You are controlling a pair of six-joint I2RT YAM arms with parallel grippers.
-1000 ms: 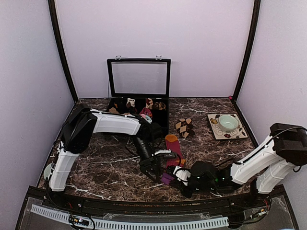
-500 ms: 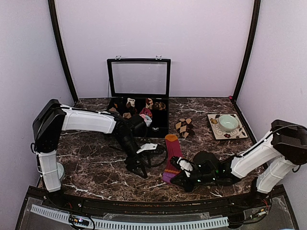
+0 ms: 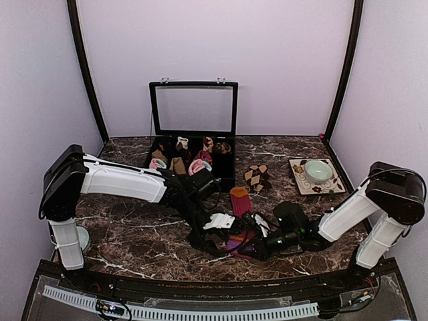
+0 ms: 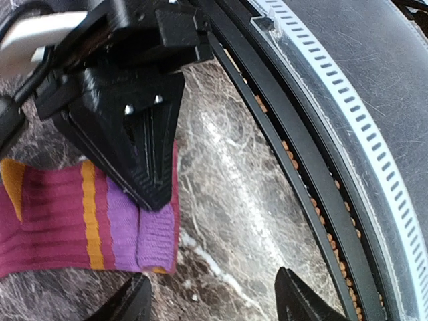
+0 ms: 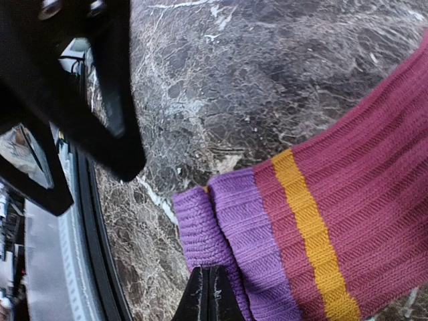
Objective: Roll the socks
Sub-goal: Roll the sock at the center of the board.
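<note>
The long magenta sock point(image 3: 241, 212) lies on the marble with its orange toe pointing to the back. Its purple cuff point(image 5: 221, 221) is at the near end, folded over once. My right gripper point(image 5: 208, 297) is shut, its tips pressed against the folded cuff point(image 4: 155, 231). The open left gripper point(image 4: 214, 304) hovers over bare marble just past the cuff end, toward the front rail, with nothing between its fingers. In the top view the left gripper point(image 3: 206, 245) and right gripper point(image 3: 242, 250) meet at the cuff. The brown-and-beige diamond sock point(image 3: 257, 177) lies further back.
A black compartment box point(image 3: 227, 175) with its glass lid raised stands at the back and holds small sock rolls point(image 3: 198, 165). A patterned plate point(image 3: 298, 175) with a green bowl point(image 3: 318, 171) sits at the back right. The black front rail point(image 4: 301, 154) runs close to the left gripper.
The left arm swung out to the left, then came back beside the cuff with its jaws somewhat narrower. The right gripper closed fully and edged left at the cuff.
</note>
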